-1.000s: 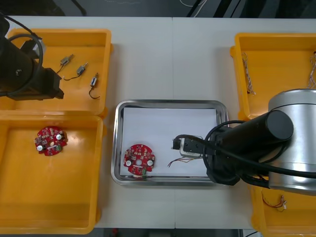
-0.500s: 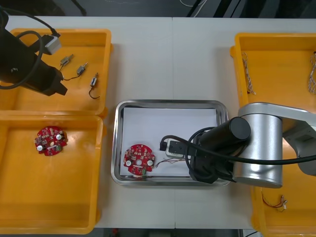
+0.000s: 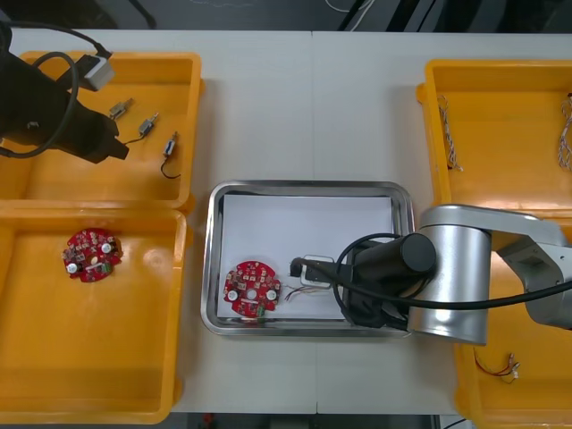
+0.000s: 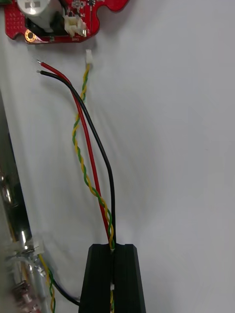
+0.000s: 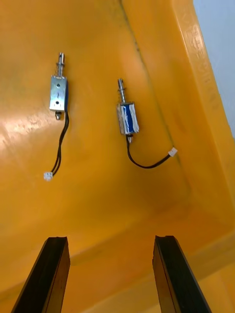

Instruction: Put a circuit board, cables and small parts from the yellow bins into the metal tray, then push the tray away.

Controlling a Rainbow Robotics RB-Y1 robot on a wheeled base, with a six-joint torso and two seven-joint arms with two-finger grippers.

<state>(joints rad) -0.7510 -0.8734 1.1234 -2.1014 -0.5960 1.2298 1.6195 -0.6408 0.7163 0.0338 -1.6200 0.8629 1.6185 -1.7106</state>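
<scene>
My right gripper [image 4: 113, 254] is shut on a bundle of red, black and twisted yellow cables [image 4: 83, 146]. They lie on the white inside of the metal tray [image 3: 304, 187], and their free ends reach almost to the round red circuit board [image 4: 58, 17] that rests in the tray [image 3: 251, 289]. The right arm [image 3: 393, 277] stretches low over the tray's near right part. My left gripper [image 5: 112, 274] is open above the far left yellow bin [image 3: 54, 179], a little short of two small metal parts [image 5: 58, 93] [image 5: 127, 117] with thin black leads.
A second circuit board [image 3: 91, 254] lies in the near left yellow bin. A third small metal part [image 3: 171, 147] sits in the far left bin. Twisted blue and white cables [image 3: 450, 134] lie in the far right bin, a red and yellow cable [image 3: 500, 366] in the near right one.
The right arm has slid left across the tray, carrying the cables towards the circuit board. The left arm has swung right and slightly towards the far side over the small parts bin.
</scene>
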